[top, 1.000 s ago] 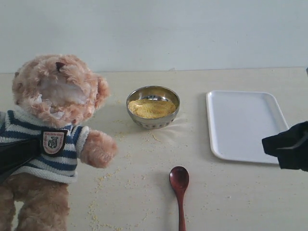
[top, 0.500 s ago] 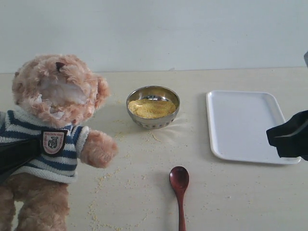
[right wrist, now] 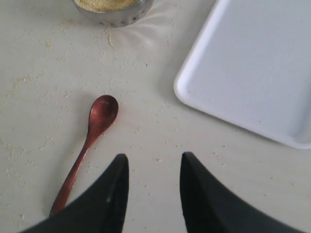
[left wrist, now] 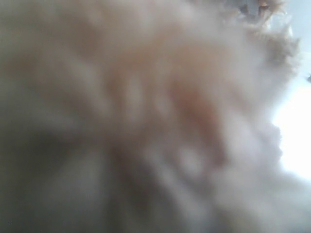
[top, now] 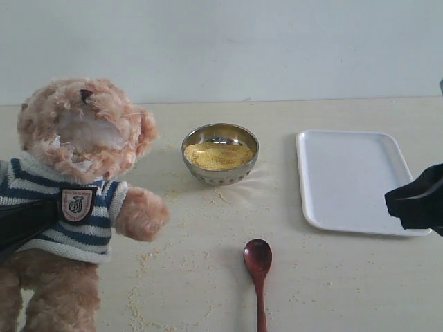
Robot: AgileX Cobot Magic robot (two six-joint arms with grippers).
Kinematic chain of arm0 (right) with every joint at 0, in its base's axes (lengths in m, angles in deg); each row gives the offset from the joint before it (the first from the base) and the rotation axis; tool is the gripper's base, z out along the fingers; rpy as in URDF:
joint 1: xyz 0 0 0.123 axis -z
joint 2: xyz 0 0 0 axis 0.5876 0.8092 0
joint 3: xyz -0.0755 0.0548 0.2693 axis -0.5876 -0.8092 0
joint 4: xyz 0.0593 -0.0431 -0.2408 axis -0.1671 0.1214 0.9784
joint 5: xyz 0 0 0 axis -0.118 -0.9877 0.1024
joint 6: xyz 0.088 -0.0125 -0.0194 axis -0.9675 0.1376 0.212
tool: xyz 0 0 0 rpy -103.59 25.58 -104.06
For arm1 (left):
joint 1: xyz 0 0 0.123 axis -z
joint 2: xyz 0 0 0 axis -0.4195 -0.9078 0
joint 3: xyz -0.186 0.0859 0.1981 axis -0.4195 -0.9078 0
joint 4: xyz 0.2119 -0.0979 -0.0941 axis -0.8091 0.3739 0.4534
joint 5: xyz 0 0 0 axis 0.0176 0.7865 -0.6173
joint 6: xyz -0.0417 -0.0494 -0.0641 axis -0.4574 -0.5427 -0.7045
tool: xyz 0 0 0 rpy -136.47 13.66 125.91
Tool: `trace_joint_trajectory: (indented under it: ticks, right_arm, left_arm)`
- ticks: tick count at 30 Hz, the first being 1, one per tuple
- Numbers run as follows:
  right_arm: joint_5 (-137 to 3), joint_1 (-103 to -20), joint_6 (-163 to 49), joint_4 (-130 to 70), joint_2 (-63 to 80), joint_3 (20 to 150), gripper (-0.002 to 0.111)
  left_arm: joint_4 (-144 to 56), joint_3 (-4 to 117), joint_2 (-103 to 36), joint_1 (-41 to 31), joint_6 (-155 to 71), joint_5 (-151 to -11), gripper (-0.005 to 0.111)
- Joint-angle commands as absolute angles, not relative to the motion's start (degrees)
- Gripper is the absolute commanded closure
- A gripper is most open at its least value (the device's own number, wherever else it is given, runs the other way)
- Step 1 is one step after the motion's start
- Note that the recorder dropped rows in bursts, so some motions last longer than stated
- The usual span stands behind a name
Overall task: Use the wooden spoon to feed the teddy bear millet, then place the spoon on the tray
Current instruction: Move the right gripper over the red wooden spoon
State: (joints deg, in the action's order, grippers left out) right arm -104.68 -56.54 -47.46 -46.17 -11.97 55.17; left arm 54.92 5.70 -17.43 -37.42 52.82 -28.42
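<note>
The teddy bear (top: 83, 138) sits at the left in its striped shirt, head tipped back. A black part of my left gripper (top: 24, 223) lies across its torso, and blurred teddy bear fur (left wrist: 146, 107) fills the left wrist view, hiding the jaws. The millet (top: 218, 155) is heaped in the steel bowl (top: 220, 177) at mid-table. The wooden spoon (top: 257, 259) (right wrist: 99, 116) lies flat near the front edge, untouched. My right gripper (right wrist: 153, 162) (top: 419, 204) hangs open and empty, to the right of the spoon, by the near right corner of the white tray (top: 349, 176) (right wrist: 252, 68).
Loose millet grains (top: 149, 259) are scattered over the beige table between the bear, the bowl and the spoon. The steel bowl's edge (right wrist: 114, 17) shows in the right wrist view. A pale wall stands behind the table.
My right gripper has drifted a little to the right and upward in the exterior view. The bear, bowl, spoon and tray have stayed put.
</note>
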Motion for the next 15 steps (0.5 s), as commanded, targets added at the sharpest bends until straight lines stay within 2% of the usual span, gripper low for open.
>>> trace_joint_trajectory:
  ticks: [1, 15]
  right_arm:
    - [-107.8, -56.6, -47.4, -43.1, -12.2, 55.6, 0.072]
    - [-110.2, -56.6, -48.9, -35.5, -12.6, 55.6, 0.072]
  left_arm:
    - [56.1, 5.7, -17.5, -37.6, 52.6, -27.6, 0.102]
    - [56.1, 5.7, -17.5, -37.6, 52.6, -27.6, 0.102]
